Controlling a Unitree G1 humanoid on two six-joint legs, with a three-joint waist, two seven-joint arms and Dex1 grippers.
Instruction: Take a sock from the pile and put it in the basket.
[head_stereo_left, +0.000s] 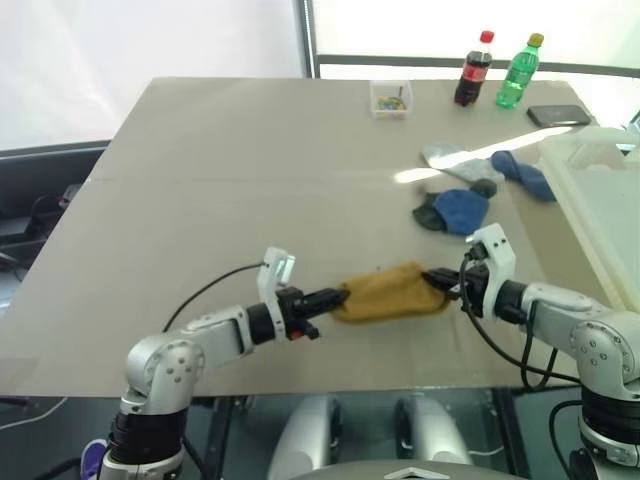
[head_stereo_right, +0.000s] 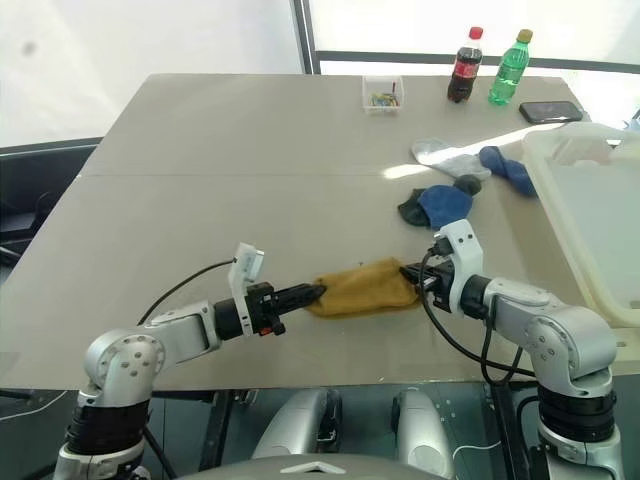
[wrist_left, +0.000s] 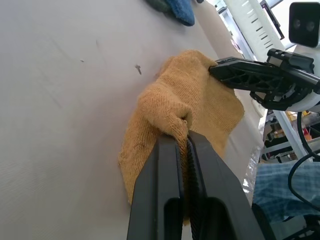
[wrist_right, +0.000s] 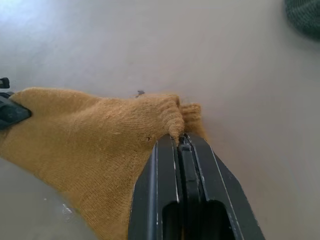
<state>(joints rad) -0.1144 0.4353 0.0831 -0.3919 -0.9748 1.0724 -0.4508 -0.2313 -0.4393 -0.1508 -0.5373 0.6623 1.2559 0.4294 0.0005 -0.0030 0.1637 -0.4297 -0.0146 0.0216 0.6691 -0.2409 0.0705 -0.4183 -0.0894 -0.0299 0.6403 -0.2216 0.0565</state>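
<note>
Two grippers, left gripper (head_stereo_left: 340, 296) and right gripper (head_stereo_left: 432, 277), pinch opposite ends of a ribbed-knit mustard sock (head_stereo_left: 388, 292), stretched nine-to-three o'clock; the rigid translucent basket (head_stereo_left: 583, 186) sits toward two o'clock.

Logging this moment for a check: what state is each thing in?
Mustard sock: stretched between both pincers, low over the table.
Left pincer: shut on the sock's one end.
Right pincer: shut on the other end.
Sock pile: loose on the table.
Basket: open-topped.
Two bottles: upright, capped.
</note>
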